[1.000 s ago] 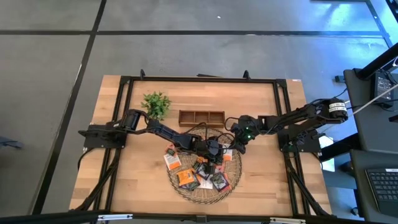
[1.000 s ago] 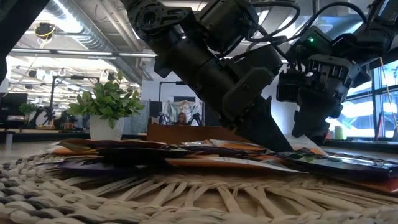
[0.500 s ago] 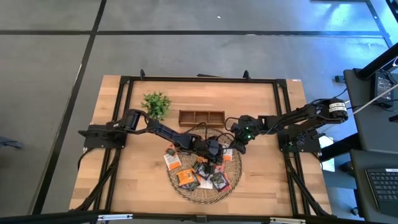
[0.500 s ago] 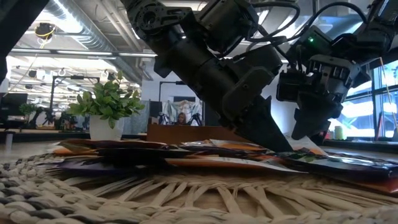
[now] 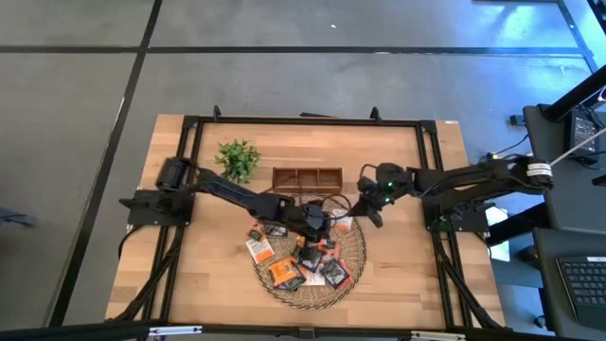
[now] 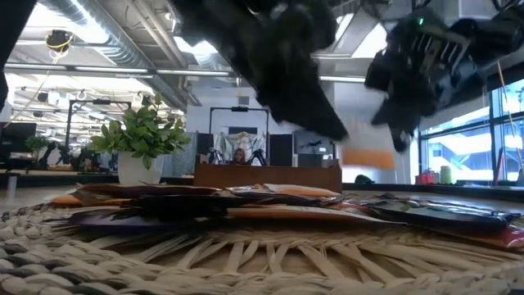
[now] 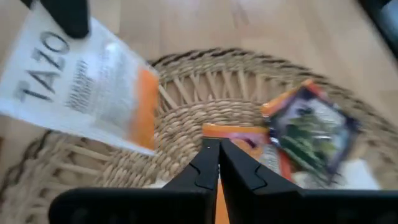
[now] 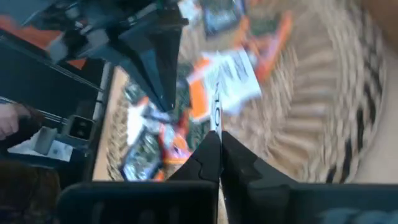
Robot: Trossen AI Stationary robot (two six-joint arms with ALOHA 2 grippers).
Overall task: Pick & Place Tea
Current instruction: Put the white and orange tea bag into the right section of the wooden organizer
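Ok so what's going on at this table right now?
Two robot arms are sorting tea sachets piled on a round woven tray. The right gripper is shut on a white and orange sachet and holds it in the air above the tray. The left gripper is shut too, with its tips in the air over the pile; whether it actually grips anything is hard to tell.

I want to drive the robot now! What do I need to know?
Right tool: shut on a white-and-orange sachet, held above the woven tray.
Left tool: shut, raised over the tray; whether it holds anything is unclear.
Other tea sachets: piled in the tray.
Wooden box: looks empty from above.
Done: one sachet picked.
Left: place it, then the others.
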